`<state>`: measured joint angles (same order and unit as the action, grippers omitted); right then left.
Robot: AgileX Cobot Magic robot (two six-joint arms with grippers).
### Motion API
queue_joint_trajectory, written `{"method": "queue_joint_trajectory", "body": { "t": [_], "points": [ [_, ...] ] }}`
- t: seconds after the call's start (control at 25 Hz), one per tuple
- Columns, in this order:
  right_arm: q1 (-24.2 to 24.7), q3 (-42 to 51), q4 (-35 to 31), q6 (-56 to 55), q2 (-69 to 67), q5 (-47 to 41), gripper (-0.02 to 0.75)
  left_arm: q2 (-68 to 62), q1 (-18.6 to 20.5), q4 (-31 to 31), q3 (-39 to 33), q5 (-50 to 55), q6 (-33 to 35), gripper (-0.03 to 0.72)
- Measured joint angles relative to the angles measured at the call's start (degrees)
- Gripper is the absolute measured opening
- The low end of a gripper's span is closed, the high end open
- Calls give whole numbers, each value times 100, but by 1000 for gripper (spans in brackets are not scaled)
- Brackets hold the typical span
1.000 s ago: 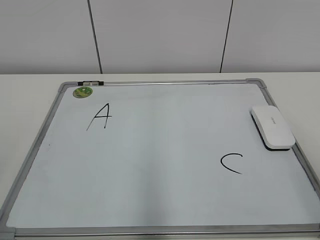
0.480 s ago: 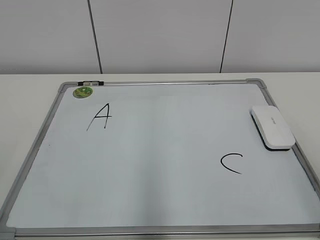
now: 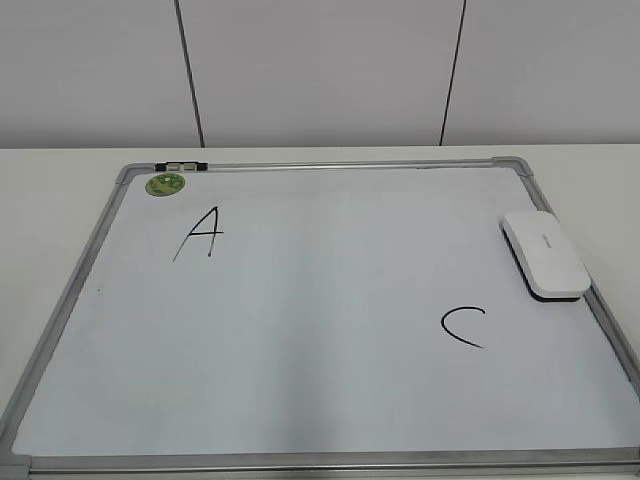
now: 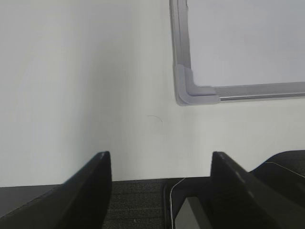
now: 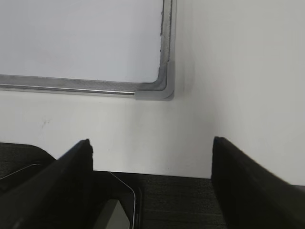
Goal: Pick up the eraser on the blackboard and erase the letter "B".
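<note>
Nothing has moved: eraser point(image 3: 545, 254) rests at the blackboard's point(image 3: 300, 330) right edge, well apart from both spread end effectors, left point(image 4: 161, 164) and right point(image 5: 151, 150), over the worktop point(image 4: 71, 86).

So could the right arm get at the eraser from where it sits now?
Probably yes. The eraser lies flat and alone at the board's right edge, nothing on or against it, on the right arm's side. The right gripper is open, back by the blackboard near corner, with only bare board between.
</note>
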<state>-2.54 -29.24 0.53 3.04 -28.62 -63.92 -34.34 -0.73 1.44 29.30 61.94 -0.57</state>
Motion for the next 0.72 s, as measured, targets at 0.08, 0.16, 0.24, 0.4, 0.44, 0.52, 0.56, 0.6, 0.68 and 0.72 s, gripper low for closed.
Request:
{"method": "queue_joint_trajectory", "body": {
  "t": [0.08, 0.16, 0.24, 0.4, 0.44, 0.52, 0.56, 0.6, 0.68, 0.72],
  "points": [
    [0, 0, 0, 0, 0, 0, 592, 0, 0, 11, 0, 0, 0, 469],
    [0, 0, 0, 0, 0, 0, 592, 0, 0, 11, 0, 0, 0, 469],
    [0, 0, 0, 0, 0, 0, 592, 0, 0, 11, 0, 0, 0, 468],
    [0, 0, 0, 0, 0, 0, 592, 0, 0, 11, 0, -3, 0, 457],
    [0, 0, 0, 0, 0, 0, 592, 0, 0, 11, 0, -3, 0, 453],
    [0, 0, 0, 0, 0, 0, 592, 0, 0, 11, 0, -3, 0, 440],
    [0, 0, 0, 0, 0, 0, 592, 29, 0, 22, 0, -12, 0, 433],
    [0, 0, 0, 0, 0, 0, 592, 91, 0, 22, 0, -12, 0, 427],
    [0, 0, 0, 0, 0, 0, 592, 300, 0, 22, 0, -12, 0, 421],
    [0, 0, 0, 0, 0, 0, 592, 457, 0, 22, 0, -12, 0, 419]
  ]
}}
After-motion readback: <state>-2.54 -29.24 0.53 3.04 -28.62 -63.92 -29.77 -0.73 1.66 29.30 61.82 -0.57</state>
